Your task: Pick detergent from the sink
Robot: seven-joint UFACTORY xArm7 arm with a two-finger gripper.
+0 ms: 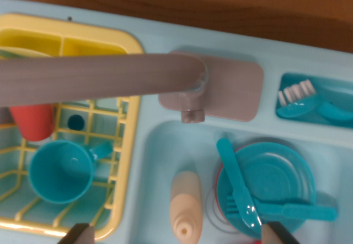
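My end effector (175, 234) hung spread and empty above the detergent bottle (185, 204), whose long axis ran up-down between my fingertips.

teal cup (59, 171) in yellow rack (124, 161)

Two dark fingertips (77, 234) of the gripper (177, 236) show at the bottom edge, spread wide apart.
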